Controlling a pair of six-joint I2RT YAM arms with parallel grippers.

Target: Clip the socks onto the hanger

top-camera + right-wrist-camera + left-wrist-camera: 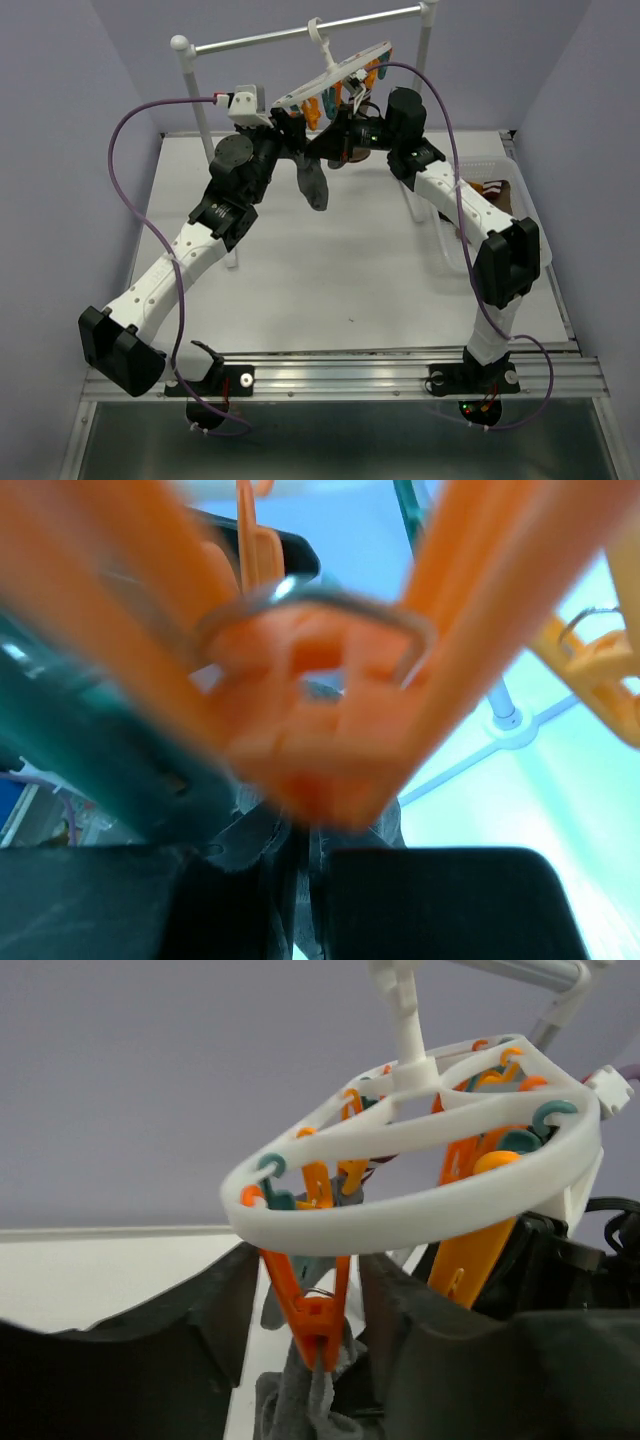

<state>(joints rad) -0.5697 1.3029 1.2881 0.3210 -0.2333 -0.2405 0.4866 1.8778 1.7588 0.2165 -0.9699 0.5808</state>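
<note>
- Sock (300,1400), dark grey, hangs lengthwise straight down from an orange clip (312,1310) under the hanger (420,1210), between the parted jaws of the left gripper (310,1260), the nearer arm.
- Right gripper (300,880), nearly closed, sits just below a blurred clip (320,730); whether it has a hold is unclear.

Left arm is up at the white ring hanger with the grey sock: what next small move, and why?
Probably ease the left gripper down and clear. Its jaws stand open either side of the orange plastic clip, whose tip seems to bite the dark grey fabric sock hanging from the white oval hanger.
</note>
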